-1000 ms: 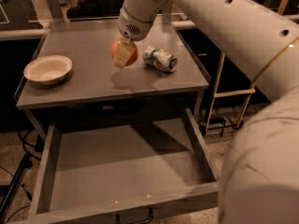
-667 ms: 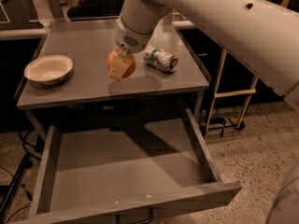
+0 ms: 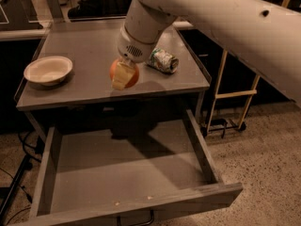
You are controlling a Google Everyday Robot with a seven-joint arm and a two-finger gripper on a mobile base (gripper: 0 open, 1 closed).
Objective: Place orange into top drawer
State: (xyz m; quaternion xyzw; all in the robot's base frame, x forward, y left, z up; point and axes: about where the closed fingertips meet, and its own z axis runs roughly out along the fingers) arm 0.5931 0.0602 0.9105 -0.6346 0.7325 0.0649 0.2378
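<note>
My gripper hangs from the big white arm over the front part of the cabinet top. It is shut on the orange, a small round fruit held in the air just above the top's front edge. One pale finger covers the orange's left front. The top drawer stands pulled wide open below, a shallow grey tray with a flat bare bottom and a dark handle at its front. The orange is above and behind the drawer's back part.
A cream bowl sits at the left of the cabinet top. A green-and-white can lies on its side just right of the gripper. A wooden frame stands right of the cabinet. Cables lie on the floor at left.
The gripper has carried the orange forward, from over the middle of the cabinet top to its front edge, toward the open drawer. The arm now fills more of the upper view.
</note>
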